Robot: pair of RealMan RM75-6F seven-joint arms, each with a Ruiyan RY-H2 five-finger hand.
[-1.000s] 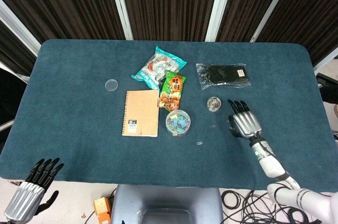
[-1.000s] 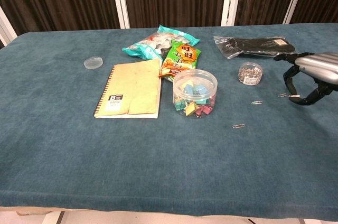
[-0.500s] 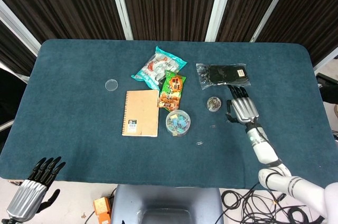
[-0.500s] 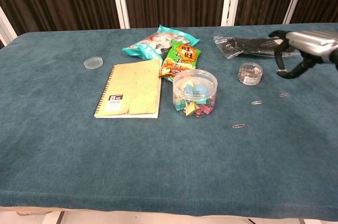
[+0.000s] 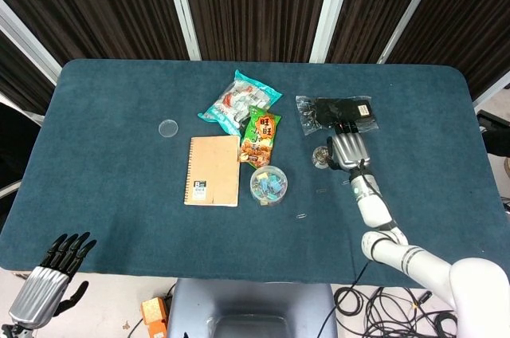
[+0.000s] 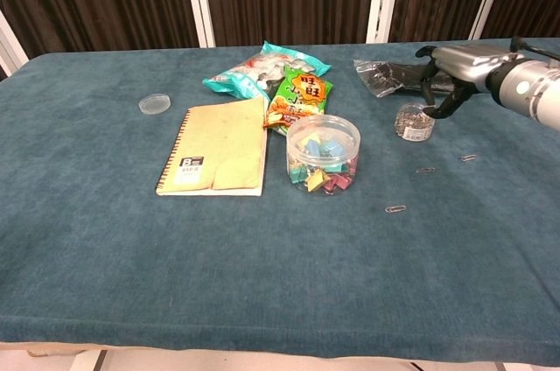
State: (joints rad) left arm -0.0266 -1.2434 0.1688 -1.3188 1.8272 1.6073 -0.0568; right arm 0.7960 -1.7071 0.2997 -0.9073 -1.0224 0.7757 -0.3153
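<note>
Right hand (image 6: 451, 82) above a small clip dish (image 6: 414, 122), fingers curled, nothing visibly gripped.
One round clear dish sits just under and left of its fingertips; one glossy dark bag (image 5: 335, 112) beyond; three wire clips (image 6: 425, 170) lie nearer. Left hand (image 5: 49, 274) hangs off-table, fingers spread, empty.
</note>
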